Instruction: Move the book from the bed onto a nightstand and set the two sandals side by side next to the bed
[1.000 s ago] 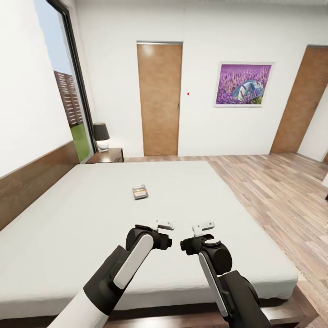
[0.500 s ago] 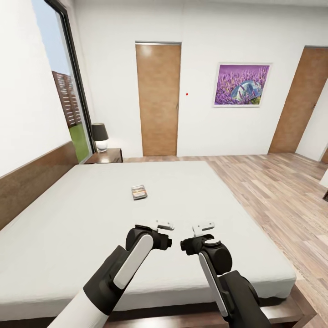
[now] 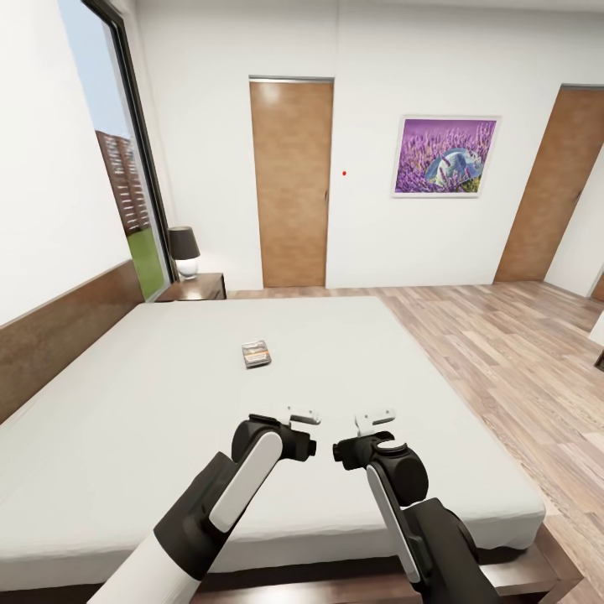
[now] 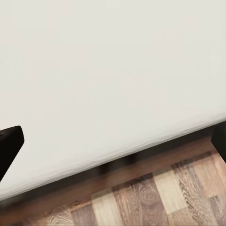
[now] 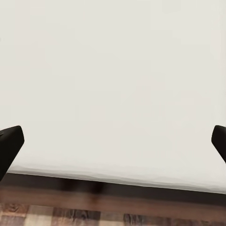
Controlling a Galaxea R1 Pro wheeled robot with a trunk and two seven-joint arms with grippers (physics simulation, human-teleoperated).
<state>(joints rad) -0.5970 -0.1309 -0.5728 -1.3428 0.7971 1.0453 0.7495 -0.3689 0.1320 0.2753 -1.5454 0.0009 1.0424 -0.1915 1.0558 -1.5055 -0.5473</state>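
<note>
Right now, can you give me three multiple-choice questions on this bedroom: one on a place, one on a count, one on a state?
1. Where does the book lie?
A. on the floor
B. on the bed
C. on the nightstand

2. How many wooden doors show?
A. two
B. one
C. four

3. How are both grippers?
A. shut on the book
B. shut, empty
C. open, empty

Key: 1 B, the book rests on the bed. 2 A, a middle door and a right door. 3 C, the left gripper and right gripper have fingers spread, nothing between.
</note>
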